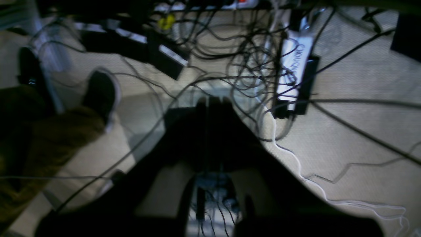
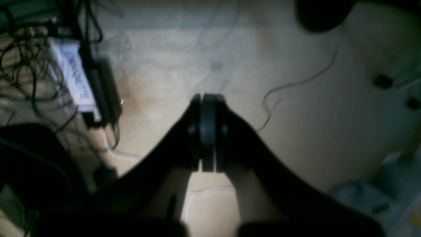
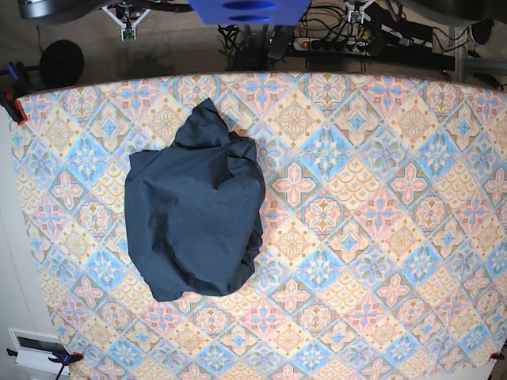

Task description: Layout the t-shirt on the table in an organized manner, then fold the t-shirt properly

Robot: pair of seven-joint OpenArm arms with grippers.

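I am seeing the table [image 3: 380,237] from straight above; both wrist cameras are facing the cabled floor [image 1: 345,154], sharing one labelled box [image 2: 75,77].

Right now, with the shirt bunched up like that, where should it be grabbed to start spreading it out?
Probably the pointed peak at the far top edge of the t-shirt, coming straight down from above. That corner stands clear of the main bunched mass, so it looks easiest to pinch and pull outward across the table. Whether it is a sleeve or the hem cannot be told.
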